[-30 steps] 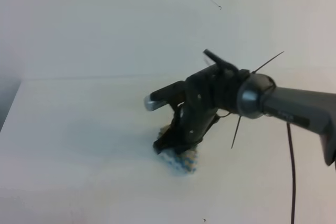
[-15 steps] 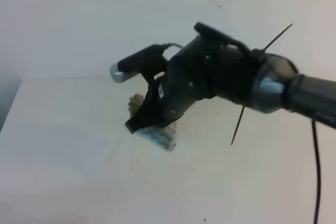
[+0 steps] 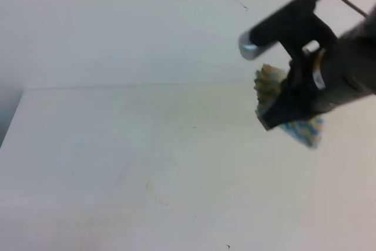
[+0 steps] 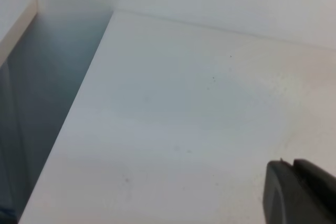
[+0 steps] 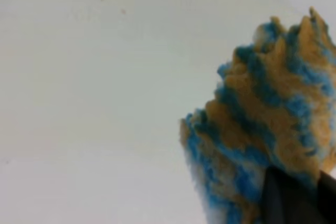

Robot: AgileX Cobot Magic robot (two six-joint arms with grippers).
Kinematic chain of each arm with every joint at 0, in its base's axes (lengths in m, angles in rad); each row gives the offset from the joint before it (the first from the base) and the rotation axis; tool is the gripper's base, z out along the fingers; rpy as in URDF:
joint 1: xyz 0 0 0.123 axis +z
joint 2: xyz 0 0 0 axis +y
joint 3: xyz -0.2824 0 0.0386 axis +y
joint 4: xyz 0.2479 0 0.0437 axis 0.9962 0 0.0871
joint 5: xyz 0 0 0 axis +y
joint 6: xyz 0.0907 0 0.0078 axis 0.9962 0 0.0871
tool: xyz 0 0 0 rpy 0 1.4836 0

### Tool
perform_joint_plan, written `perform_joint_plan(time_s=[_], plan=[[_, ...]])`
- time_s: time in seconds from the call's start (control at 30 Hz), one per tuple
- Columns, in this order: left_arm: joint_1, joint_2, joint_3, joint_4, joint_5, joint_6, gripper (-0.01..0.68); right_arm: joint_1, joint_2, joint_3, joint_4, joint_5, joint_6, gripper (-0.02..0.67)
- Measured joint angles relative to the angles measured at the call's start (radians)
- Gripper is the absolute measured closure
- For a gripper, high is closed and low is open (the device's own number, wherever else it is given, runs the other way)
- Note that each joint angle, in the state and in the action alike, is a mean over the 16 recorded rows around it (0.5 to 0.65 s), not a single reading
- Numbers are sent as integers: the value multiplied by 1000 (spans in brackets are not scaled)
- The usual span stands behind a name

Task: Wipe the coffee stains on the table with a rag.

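Observation:
My right gripper point(image 3: 277, 117) is shut on the rag point(image 3: 268, 89), a knitted cloth with blue, white and tan zigzags. It holds the rag in the air at the upper right, well above the white table point(image 3: 88, 145). The rag fills the right side of the right wrist view point(image 5: 262, 124), above a dark fingertip point(image 5: 291, 200). Of the coffee stains only a faint brownish trace point(image 3: 154, 188) shows on the table's near middle, far left of and below the gripper. In the left wrist view only a dark piece of my left gripper point(image 4: 300, 193) shows at the lower right, over bare table point(image 4: 184, 103).
A white wall point(image 3: 117, 27) stands behind the table. The table's left edge drops into a dark gap point(image 4: 37, 129), also at the far left of the exterior view point(image 3: 7, 116).
My right gripper has lifted the rag off the table's near middle and swung it up and to the right. The faint trace now shows where it was wiping.

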Motion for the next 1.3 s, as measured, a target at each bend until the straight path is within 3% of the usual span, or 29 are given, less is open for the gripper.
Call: perform_joint_plan(time_s=[0.23,0.47,0.73,0.97,1.07,1.3], plan=[[0,0,0,0,0,0,674,-70,21,248,91,-232,14,652],[0,0,0,0,0,0,674,-87,161,323,144,-341,28,632],[0,0,0,0,0,0,674,-87,237,300,157,-315,53,449],[0,0,0,0,0,0,674,-87,118,240,105,-231,63,323],[0,0,0,0,0,-1,674,-87,13,212,64,-185,64,347],[0,0,0,0,0,-1,674,-87,-310,196,-41,-92,76,521]])
